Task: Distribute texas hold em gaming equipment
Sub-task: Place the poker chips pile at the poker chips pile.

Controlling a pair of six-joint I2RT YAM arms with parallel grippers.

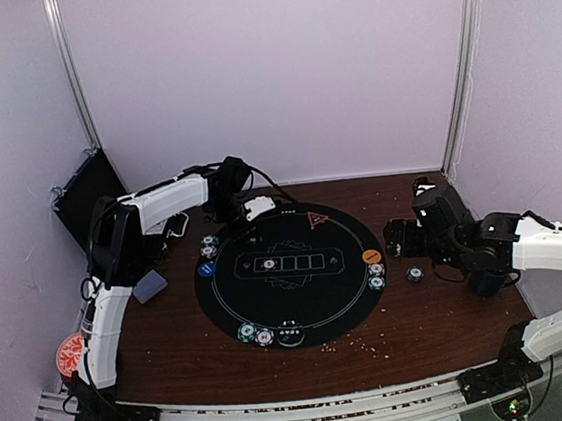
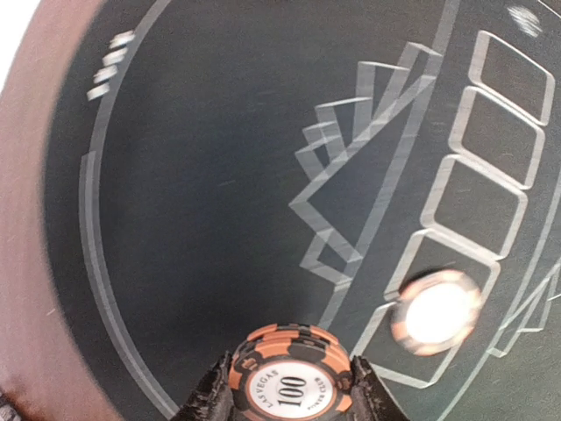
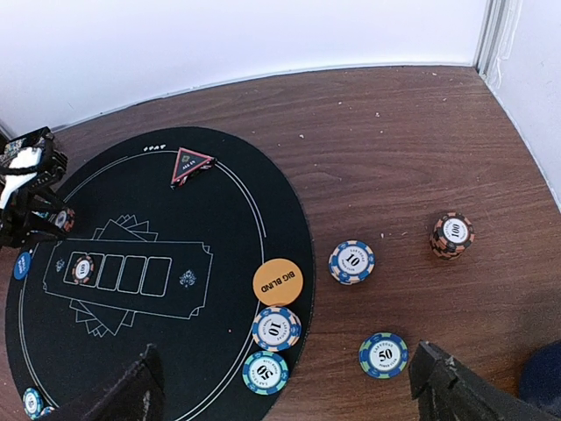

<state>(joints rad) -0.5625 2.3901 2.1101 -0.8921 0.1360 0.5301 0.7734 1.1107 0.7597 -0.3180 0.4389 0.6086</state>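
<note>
A: The lone chip (image 2: 436, 313) at four o'clock in the left wrist view — readable?
B: No, its face is blurred white. The orange stack (image 2: 289, 377) at six o'clock runs off the bottom edge.
A: The red-topped can (image 1: 67, 354)?
B: Table's eight o'clock, half behind the left arm (image 1: 106, 319). The dark blue mug (image 3: 543, 381) is clipped at the right wrist view's five o'clock corner.

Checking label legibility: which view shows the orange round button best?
The right wrist view: the orange button is large enough there to read BIG BLIND on it. The top external view shows only a small orange dot at the right edge of the mat; the left wrist view misses it.
</note>
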